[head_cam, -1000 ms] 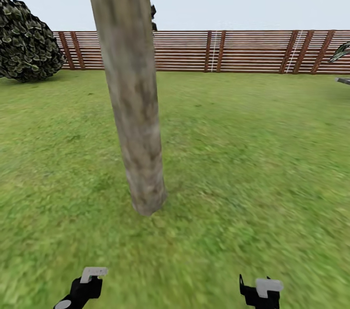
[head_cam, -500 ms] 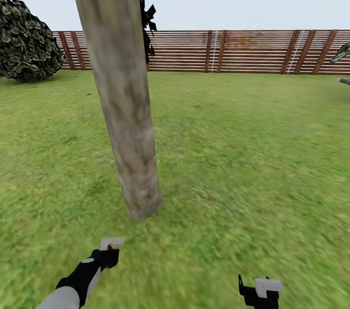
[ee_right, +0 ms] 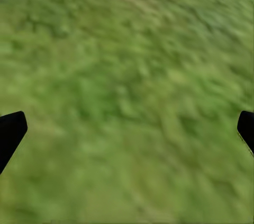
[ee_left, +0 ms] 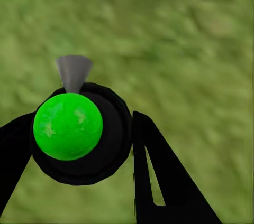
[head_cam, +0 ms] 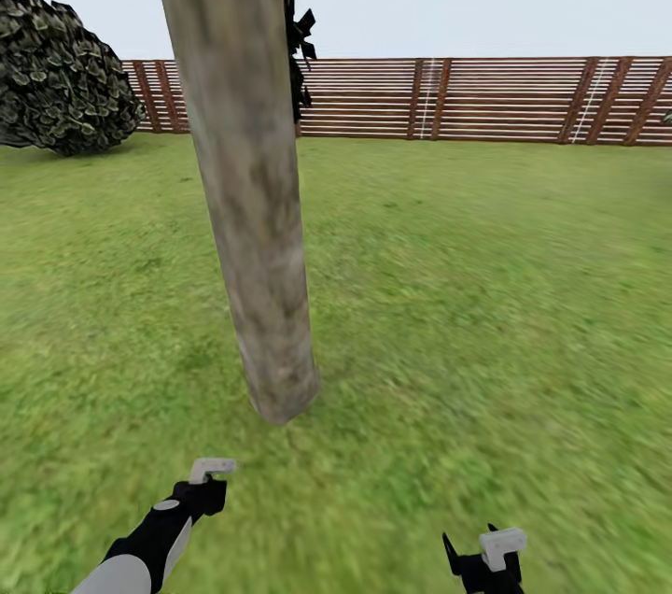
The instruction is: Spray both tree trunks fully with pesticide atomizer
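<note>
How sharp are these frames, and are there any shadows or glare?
Head view: flat even light, no cast shadows or glare; tree trunk and fence fairly crisp, near grass smeared. Left wrist view: green ball sharp, ground blurred. Right wrist view: grass blurred throughout, fingers dark at the edges.

Fenced garden: lawn [head_cam: 485, 295] under left gripper [head_cam: 213, 466], tree trunk [head_cam: 247, 174] just ahead, slat fence [head_cam: 485, 99] and bush [head_cam: 61, 76] far beyond.

There is one tree trunk [head_cam: 252, 202]. There is one round bush [head_cam: 61, 76]. There is one long fence [head_cam: 485, 99]. There are two pincers, the left pincer [head_cam: 213, 468] and the right pincer [head_cam: 499, 545]. There is one green ball [ee_left: 67, 126].
</note>
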Tool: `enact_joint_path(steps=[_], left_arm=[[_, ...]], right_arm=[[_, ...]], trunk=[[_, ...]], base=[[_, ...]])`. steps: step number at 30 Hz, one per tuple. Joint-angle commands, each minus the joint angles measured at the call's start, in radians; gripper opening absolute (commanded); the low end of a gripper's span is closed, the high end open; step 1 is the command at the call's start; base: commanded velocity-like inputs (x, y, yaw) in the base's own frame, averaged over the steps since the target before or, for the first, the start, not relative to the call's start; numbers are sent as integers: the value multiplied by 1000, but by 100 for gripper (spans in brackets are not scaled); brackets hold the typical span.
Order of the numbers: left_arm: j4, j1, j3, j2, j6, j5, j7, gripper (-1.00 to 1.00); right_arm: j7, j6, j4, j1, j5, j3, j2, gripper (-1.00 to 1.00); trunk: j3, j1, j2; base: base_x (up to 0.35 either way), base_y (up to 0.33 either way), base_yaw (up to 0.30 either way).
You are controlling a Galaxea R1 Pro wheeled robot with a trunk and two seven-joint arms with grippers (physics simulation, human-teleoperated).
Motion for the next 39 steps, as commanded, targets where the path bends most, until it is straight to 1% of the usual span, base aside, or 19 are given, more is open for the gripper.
enact_joint_path(steps=[1, 7, 9, 11, 14, 16, 18, 20, 21, 23, 27, 28, 29, 31, 33, 34, 36, 37, 39], left_arm=[[-2, -1, 8, -1, -1, -9, -6, -100], [-2, -1, 8, -3, -5, -9, -5, -100], [-6, -1, 8, -9, -5, -9, -6, -100], [-8, -3, 4, -24, -4, -9, -7, -100], [-13, -14, -10, -58, 6, -11, -4, -100], [-15, -19, -14, -59, 12, -8, -5, -100], [-28, -27, -14, -44, 16, -6, -6, -100], [-62, -36, -12, -4, 37, -3, -12, -100], [-68, -38, -13, 4, 55, -3, -14, -100], [-71, -38, -15, 6, 67, -3, -16, -100], [-72, -38, -42, -25, 78, -7, -28, -100], [-74, -40, -54, -27, 81, -7, -35, -100], [-78, -48, -62, -19, 87, -8, -49, -100], [-84, -65, -66, 15, 113, -8, -72, -100], [-86, -72, -65, 53, 135, -6, -96, -100], [-87, -75, -66, 78, 146, -6, -125, -100], [-99, -87, -76, 80, 144, -5, -130, -100], [-105, -93, -82, 80, 144, -5, -131, -100], [-116, -104, -81, 79, 142, -2, -133, -100]], right_arm=[[9, -3, 0, 0, 1, -9, 0, 100], [9, -3, 1, 0, 1, -9, 0, 100], [9, -3, 1, 0, 1, -9, 0, 100], [9, -3, 1, 0, 1, -9, 0, 100], [9, -3, 1, 0, 2, -9, 0, 100], [9, -3, 1, 0, 2, -9, 0, 100], [9, -3, 1, 0, 2, -9, 0, 100], [9, -3, 1, 0, 2, -9, 0, 100], [9, -3, 1, 0, 2, -9, 0, 100], [9, -3, 1, 0, 2, -9, 0, 100], [9, -3, 2, 0, 2, -8, 0, 100], [10, -3, 2, 0, 2, -8, 0, 100], [10, -3, 2, 0, 2, -8, 1, 100], [10, -3, 3, 0, 2, -8, 1, 100], [10, -3, 3, 0, 2, -8, 2, 100], [10, -3, 3, 0, 2, -8, 2, 100], [9, -7, 9, -6, -1, -12, 12, 100], [9, -7, 9, -6, -1, -12, 12, 100], [9, -6, 7, -5, -1, -12, 16, 100]], trunk=[[-1, 0, 0], [-1, 0, 0], [-1, 0, 0], [-1, 0, 0], [-1, 0, 0], [-1, 0, 0], [-1, 0, 0], [-1, 0, 0], [-1, 0, 0], [-1, 0, 0], [-1, 0, 0], [-1, 0, 0], [-1, 0, 0], [-1, 0, 0], [-1, 0, 0], [-1, 0, 0], [-1, 0, 0], [-1, 0, 0], [-1, 0, 0]], base=[[123, -227, 134], [-75, -251, 25], [-76, -218, 1], [-22, -79, 0], [-6, -23, 0], [-1, -4, 0], [0, -1, 0], [0, 0, 0], [0, 0, 0], [0, 0, 0], [0, 0, 0], [0, 0, 0], [0, 0, 0], [0, 0, 0], [0, 0, 0], [0, 0, 0], [0, 0, 0], [0, 0, 0], [0, 0, 0]])
